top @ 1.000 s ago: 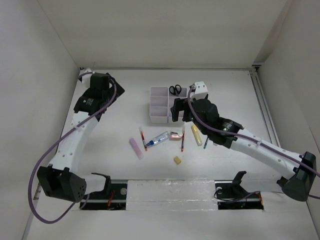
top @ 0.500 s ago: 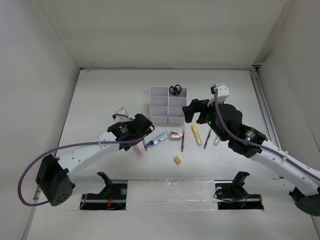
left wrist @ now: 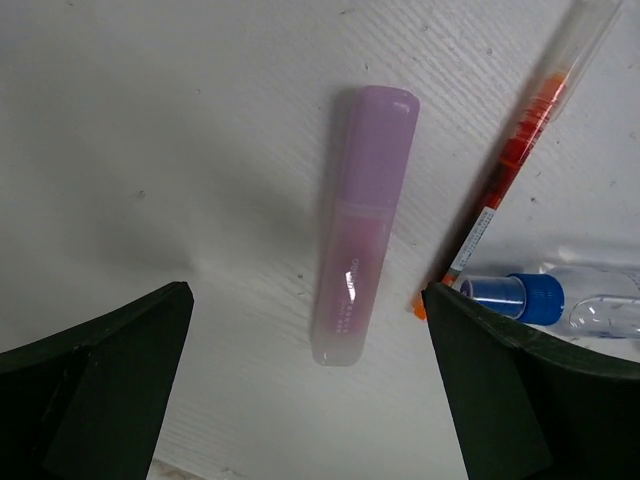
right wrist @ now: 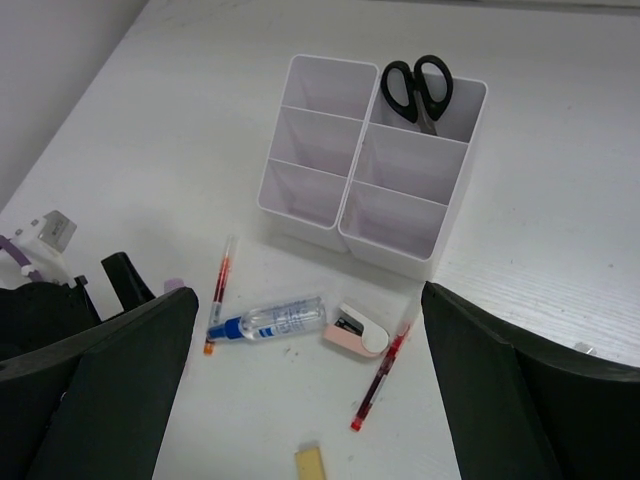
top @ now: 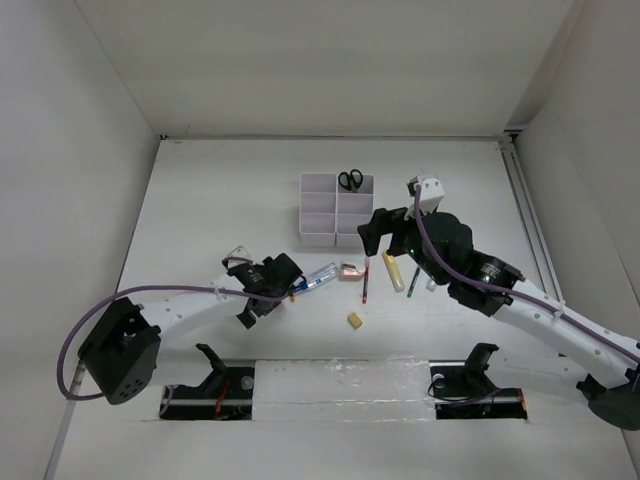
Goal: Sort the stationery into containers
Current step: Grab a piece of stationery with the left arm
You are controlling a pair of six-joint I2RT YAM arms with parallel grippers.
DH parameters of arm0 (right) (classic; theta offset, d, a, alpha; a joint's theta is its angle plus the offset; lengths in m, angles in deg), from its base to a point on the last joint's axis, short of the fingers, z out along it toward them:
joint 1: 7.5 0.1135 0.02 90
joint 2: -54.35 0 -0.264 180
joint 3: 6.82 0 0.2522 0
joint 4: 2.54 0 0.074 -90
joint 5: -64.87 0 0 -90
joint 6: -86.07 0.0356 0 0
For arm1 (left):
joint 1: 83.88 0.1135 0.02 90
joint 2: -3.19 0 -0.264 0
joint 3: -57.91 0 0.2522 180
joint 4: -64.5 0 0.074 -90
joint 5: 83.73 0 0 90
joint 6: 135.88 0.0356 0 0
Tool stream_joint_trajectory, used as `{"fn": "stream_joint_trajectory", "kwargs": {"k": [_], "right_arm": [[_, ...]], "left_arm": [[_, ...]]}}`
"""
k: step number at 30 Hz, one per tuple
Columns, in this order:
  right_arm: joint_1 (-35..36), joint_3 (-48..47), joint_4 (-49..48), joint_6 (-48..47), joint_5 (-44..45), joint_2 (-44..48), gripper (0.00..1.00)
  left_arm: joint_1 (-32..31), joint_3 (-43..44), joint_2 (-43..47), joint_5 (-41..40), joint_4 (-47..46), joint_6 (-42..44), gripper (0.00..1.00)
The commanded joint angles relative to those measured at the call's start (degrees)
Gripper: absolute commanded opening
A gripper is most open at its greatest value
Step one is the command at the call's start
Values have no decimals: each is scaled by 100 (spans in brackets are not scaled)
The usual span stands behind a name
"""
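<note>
Now we see the left gripper [left wrist: 308, 300], jaws wide, over the pink highlighter [left wrist: 360, 225] at lower left, scissors [top: 350, 180] in the upper-right cell of the organizer [top: 318, 215] at centre, and the right gripper [right wrist: 310, 292], jaws also apart, at right.

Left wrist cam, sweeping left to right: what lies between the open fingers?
pink highlighter. The blue-capped tube and the red pen lie by the right finger, outside the gap.
</note>
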Motion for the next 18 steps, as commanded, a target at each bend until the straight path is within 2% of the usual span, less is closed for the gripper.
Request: {"fn": "stream_joint_trajectory", "kwargs": {"k": [1, 7, 9, 14, 15, 18], "right_arm": [[-29, 26, -323, 60, -111, 39, 100], [-29, 219, -428, 113, -59, 154, 100], [-29, 272, -490, 113, -59, 206, 100], [-82, 272, -490, 113, 3, 206, 100], [-82, 272, -490, 113, 3, 206, 100], [-82, 272, -490, 113, 3, 206, 100]], "left_arm": [[-32, -58, -216, -120, -297, -200, 100], [-32, 293, -1041, -6, -44, -86, 98], [-85, 346, -1313, -6, 141, -341, 97], [-85, 425, -1491, -6, 204, -517, 95], [-85, 425, -1491, -6, 204, -456, 93], [-85, 276, -1430, 64, 11, -394, 75]]}}
